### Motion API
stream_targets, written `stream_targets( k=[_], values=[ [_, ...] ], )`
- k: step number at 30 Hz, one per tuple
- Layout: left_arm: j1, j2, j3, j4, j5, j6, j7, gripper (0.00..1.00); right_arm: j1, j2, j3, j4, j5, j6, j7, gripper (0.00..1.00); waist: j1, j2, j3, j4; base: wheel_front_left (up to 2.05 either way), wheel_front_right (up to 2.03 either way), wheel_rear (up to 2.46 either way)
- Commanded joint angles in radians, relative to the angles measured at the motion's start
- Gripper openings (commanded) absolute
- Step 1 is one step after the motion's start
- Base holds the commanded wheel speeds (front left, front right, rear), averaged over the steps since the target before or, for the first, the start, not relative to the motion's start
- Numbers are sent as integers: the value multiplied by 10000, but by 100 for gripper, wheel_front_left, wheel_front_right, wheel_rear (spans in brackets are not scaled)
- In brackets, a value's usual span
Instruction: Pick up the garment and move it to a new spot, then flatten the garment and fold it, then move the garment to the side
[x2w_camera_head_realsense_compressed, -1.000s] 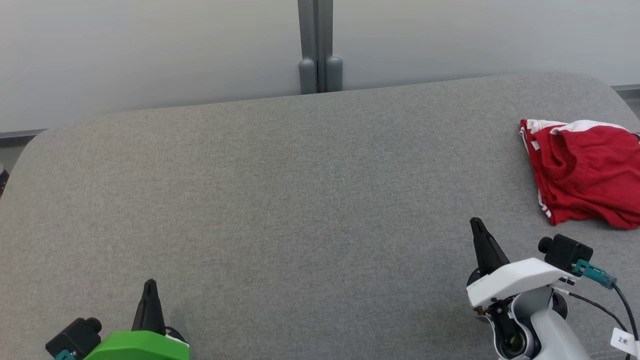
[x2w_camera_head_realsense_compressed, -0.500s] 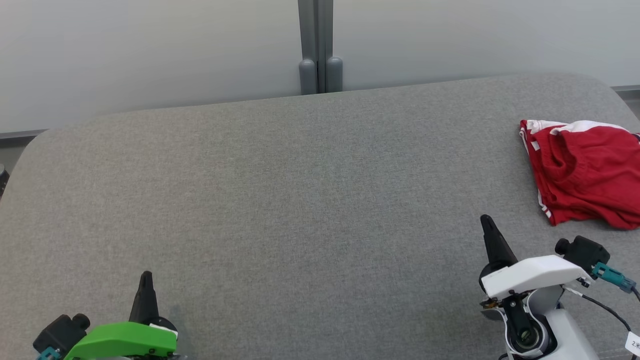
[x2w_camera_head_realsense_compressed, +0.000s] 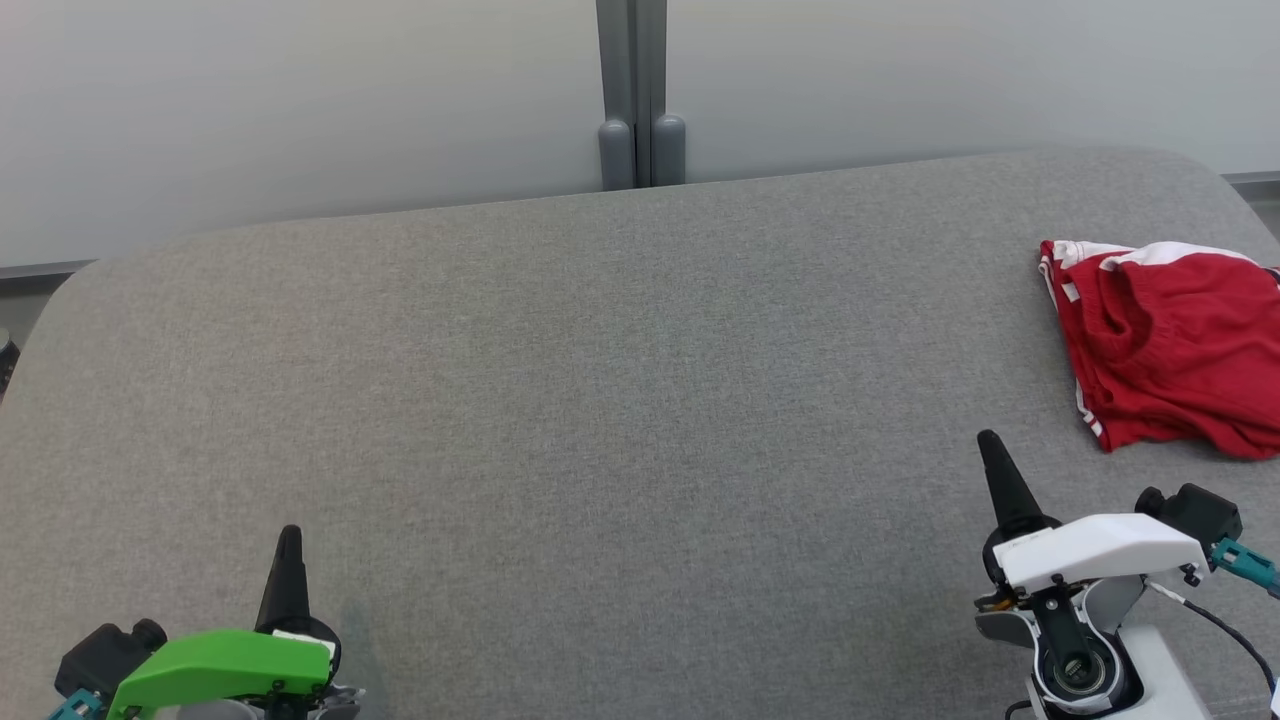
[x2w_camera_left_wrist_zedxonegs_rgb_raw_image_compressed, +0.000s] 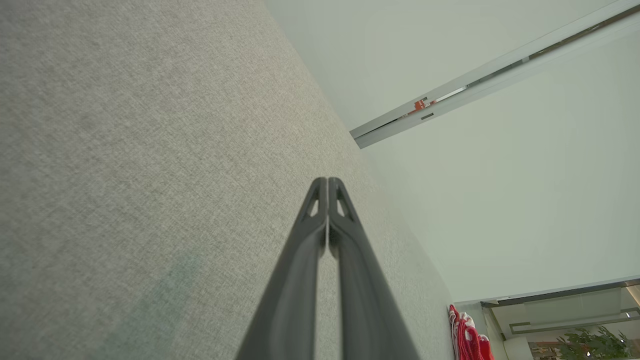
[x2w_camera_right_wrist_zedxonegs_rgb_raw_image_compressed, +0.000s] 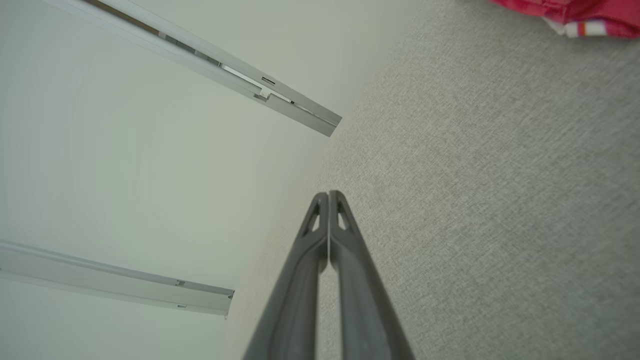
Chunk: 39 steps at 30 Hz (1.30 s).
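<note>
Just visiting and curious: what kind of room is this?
Probably an office or lab test space: a big grey fabric-covered table, plain pale partition walls, and a leafy plant beyond a glass panel.

head: above, facing down | wrists: low, skimming grey surface (x2w_camera_head_realsense_compressed: 600, 400) | shared: garment (x2w_camera_head_realsense_compressed: 1170, 340)

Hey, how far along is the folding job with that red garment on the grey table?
Done: hard to say; the red garment lies folded at the right edge of the grey table, in a compact bundle, but nothing shows whether it has been worked on yet. In hand: nothing; the left claw and right claw are both shut, empty and apart from it. Left: hard to say, too.
</note>
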Motion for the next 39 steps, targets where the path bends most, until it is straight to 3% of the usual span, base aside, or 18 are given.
stream_targets(
  k=[1,39],
  values=[
    [-279,47,87,-108,-285,-118,64,0,-27,-24,-86,-184,303,-1,78,0,0,0,-1,1,0,0,0],
    [-686,60,492,-201,-3400,-495,974,0,286,-32,-778,-711,3629,-1,934,0,0,0,-43,11,0,0,0]
  ],
)
